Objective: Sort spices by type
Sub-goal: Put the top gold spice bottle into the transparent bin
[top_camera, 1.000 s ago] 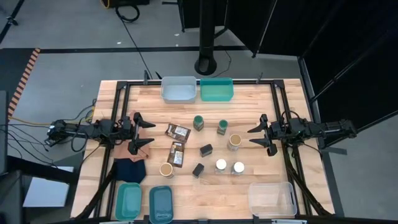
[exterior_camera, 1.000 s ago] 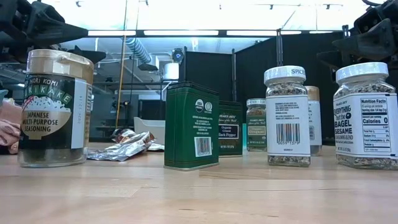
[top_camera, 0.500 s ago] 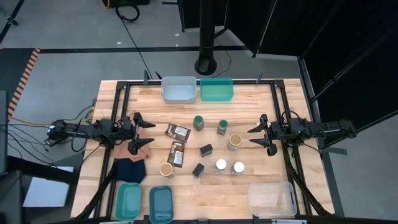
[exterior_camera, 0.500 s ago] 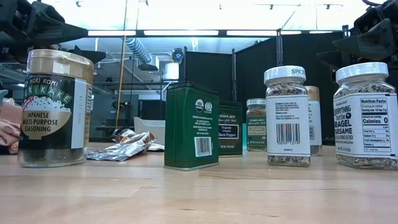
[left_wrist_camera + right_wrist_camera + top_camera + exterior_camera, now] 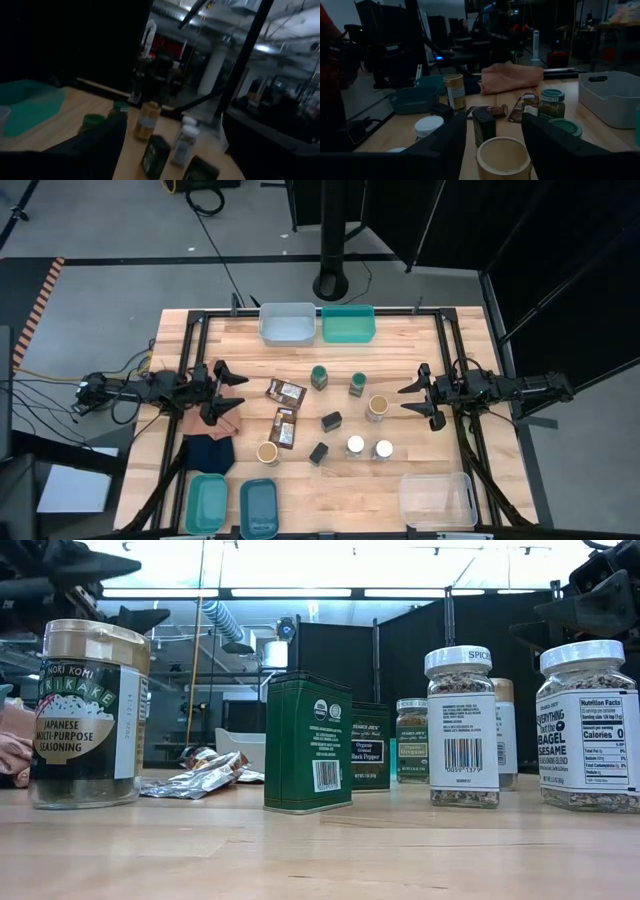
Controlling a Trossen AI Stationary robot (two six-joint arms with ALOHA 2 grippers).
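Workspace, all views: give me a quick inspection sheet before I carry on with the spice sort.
Surface: wooden table, level, inside a black frame.
Job's things: two green-lidded jars, two white-lidded jars, two tan-topped jars, two black boxes, two brown packets, all loose mid-table, none in a bin.
Clutter: pink cloth and dark blue cloth on the left; five bins along the edges, such as the clear bin.
Grippers: left hand open, above the pink cloth; right hand partly open, empty, facing a tan-topped jar.
Cables: bundle off the left edge.
Surroundings: black pole base, dark curtains behind.
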